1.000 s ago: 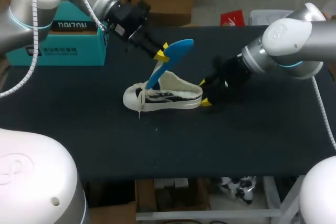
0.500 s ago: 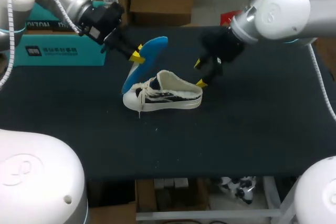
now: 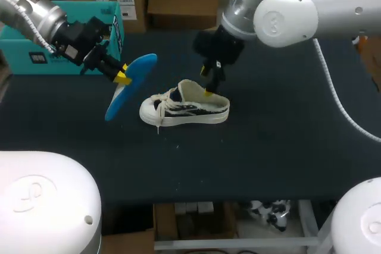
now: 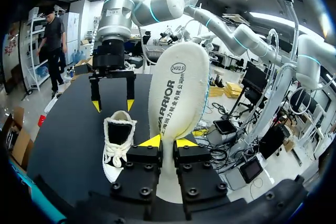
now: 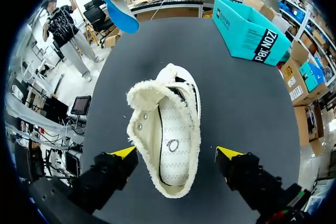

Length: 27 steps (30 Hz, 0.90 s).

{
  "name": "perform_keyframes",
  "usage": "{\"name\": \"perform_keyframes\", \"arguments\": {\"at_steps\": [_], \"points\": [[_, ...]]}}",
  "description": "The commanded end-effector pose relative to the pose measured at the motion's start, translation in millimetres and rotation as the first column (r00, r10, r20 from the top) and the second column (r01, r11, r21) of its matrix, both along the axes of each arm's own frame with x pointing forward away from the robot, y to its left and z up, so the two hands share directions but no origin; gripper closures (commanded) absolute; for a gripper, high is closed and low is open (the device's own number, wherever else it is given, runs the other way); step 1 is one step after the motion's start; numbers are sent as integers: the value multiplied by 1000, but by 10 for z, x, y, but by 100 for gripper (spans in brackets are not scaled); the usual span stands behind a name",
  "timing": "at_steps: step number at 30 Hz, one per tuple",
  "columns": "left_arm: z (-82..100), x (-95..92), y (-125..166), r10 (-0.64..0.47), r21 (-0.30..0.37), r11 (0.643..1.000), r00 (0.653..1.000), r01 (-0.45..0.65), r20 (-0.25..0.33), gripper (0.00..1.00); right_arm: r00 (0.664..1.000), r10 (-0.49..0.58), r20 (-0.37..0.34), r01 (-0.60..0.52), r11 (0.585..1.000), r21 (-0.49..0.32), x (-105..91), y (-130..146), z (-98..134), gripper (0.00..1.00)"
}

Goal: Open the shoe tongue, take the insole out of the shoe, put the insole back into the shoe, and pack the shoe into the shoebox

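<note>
Our left hand (image 3: 122, 77) is clamped on the blue foam insole (image 3: 116, 102), held in the air beside the white canvas sneaker (image 3: 184, 110) that stands upright on the black desk (image 3: 268, 147). Our right hand (image 3: 206, 81) hovers above the sneaker's heel opening, fingers spread wide.

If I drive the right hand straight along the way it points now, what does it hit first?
The shoe. The right hand is open and points at its heel opening, with a finger to each side. The heel rim would probably meet it first, though depth is unclear.
</note>
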<state>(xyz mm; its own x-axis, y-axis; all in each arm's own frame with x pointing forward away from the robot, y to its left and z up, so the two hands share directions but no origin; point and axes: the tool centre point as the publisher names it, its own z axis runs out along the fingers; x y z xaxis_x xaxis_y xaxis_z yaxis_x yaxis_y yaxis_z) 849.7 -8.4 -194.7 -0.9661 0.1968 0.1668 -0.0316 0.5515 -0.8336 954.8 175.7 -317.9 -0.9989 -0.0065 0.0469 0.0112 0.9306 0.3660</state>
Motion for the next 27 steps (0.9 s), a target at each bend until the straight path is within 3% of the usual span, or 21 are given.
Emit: {"name": "perform_keyframes", "arguments": {"at_steps": [1,8,10,14,16,18,19,21,22,27], "points": [[-85,-55,98,56,6,998,998,-56,12,100,1000,6,-22,-12,959,-285,129,161,-93,0],[-262,-83,291,96,37,995,995,-95,-17,100,999,-13,-29,1,928,-374,203,257,-172,1],[-307,-98,346,109,40,993,994,-108,-25,100,999,-28,-38,10,913,-409,214,279,-222,10],[-371,-105,416,124,45,992,992,-122,-33,100,998,-38,-44,15,905,-425,216,313,-287,9],[-410,-106,441,131,50,990,991,-129,-39,100,997,-49,-53,20,893,-451,219,330,-336,14],[-437,-104,455,133,51,990,990,-131,-44,100,997,-53,-57,21,888,-459,218,336,-369,28],[-457,-104,465,135,53,990,990,-133,-48,100,996,-62,-59,27,880,-474,215,336,-396,45],[-477,-105,472,139,56,989,989,-136,-54,100,996,-62,-60,26,881,-473,210,336,-417,62],[-492,-104,476,139,57,989,989,-136,-57,100,996,-70,-59,33,876,-481,202,334,-431,99],[-524,-105,466,142,62,988,988,-138,-61,100,995,-87,-48,52,866,-497,168,332,-429,100]]}}
